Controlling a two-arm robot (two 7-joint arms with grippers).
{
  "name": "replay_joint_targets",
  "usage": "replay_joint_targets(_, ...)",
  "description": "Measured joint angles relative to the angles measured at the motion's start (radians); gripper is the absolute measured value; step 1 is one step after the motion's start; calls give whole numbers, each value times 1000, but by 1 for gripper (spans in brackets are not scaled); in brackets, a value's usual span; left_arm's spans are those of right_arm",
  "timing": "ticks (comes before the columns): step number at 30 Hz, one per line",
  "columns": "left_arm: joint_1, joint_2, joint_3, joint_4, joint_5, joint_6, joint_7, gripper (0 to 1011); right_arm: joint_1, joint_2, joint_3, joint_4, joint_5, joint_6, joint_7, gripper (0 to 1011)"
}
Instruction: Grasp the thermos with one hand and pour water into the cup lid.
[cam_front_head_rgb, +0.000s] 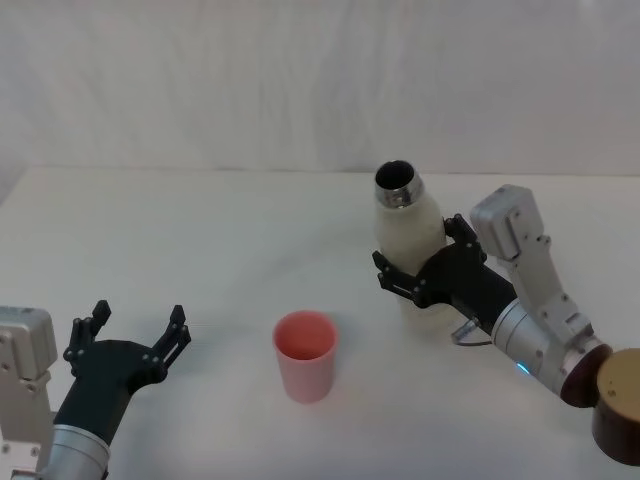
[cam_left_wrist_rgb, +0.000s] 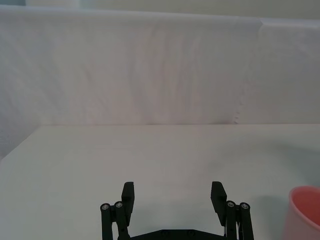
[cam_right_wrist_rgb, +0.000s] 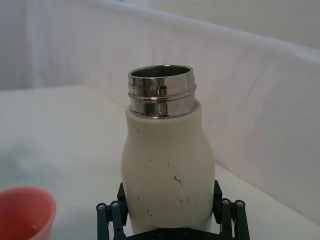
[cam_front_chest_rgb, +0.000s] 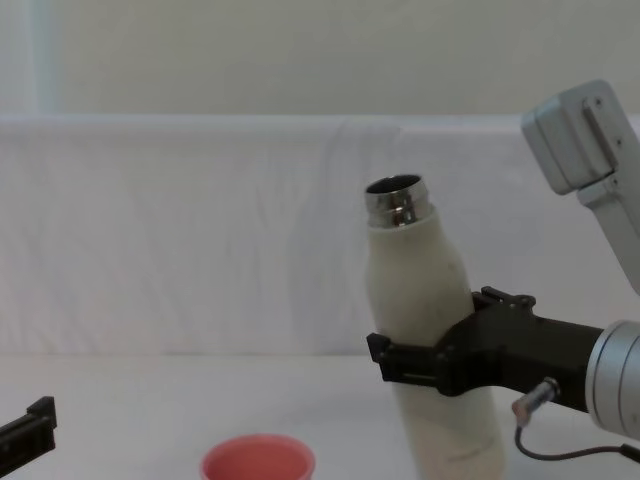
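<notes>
The cream-white thermos (cam_front_head_rgb: 408, 235) is open-topped, its steel neck (cam_front_chest_rgb: 398, 203) leaning slightly toward the left. My right gripper (cam_front_head_rgb: 420, 268) is shut on the thermos body, one black finger on each side, as the right wrist view shows on the thermos (cam_right_wrist_rgb: 167, 165). The pink cup lid (cam_front_head_rgb: 305, 355) stands upright on the table, to the left of the thermos and nearer to me, also seen as the cup lid (cam_right_wrist_rgb: 22, 212) and the cup lid (cam_front_chest_rgb: 258, 460). My left gripper (cam_front_head_rgb: 135, 335) rests open at the near left, holding nothing.
The white table (cam_front_head_rgb: 200, 240) ends at a white cloth backdrop (cam_front_head_rgb: 300, 80) behind the thermos. The right arm's brown round joint (cam_front_head_rgb: 620, 405) sits at the near right corner.
</notes>
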Motion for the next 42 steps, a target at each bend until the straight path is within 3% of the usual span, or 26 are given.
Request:
replay_joint_targets(11, 0, 0, 0, 0, 0, 0, 0, 1001, -12, 42, -39, -55, -174, 33, -19, 962)
replay_joint_targets(18, 0, 0, 0, 0, 0, 0, 0, 1001, -6, 49, -59, -63, -254, 44, -25, 962)
replay_joint_targets(22, 0, 0, 0, 0, 0, 0, 0, 1001, 5, 55, -84, -67, -330, 58, -28, 962)
replay_joint_targets(35, 0, 0, 0, 0, 0, 0, 0, 1001, 27, 68, -140, -74, -499, 86, -11, 962)
replay_joint_targets(42, 0, 0, 0, 0, 0, 0, 0, 1001, 28, 72, -152, -76, -565, 95, -4, 962)
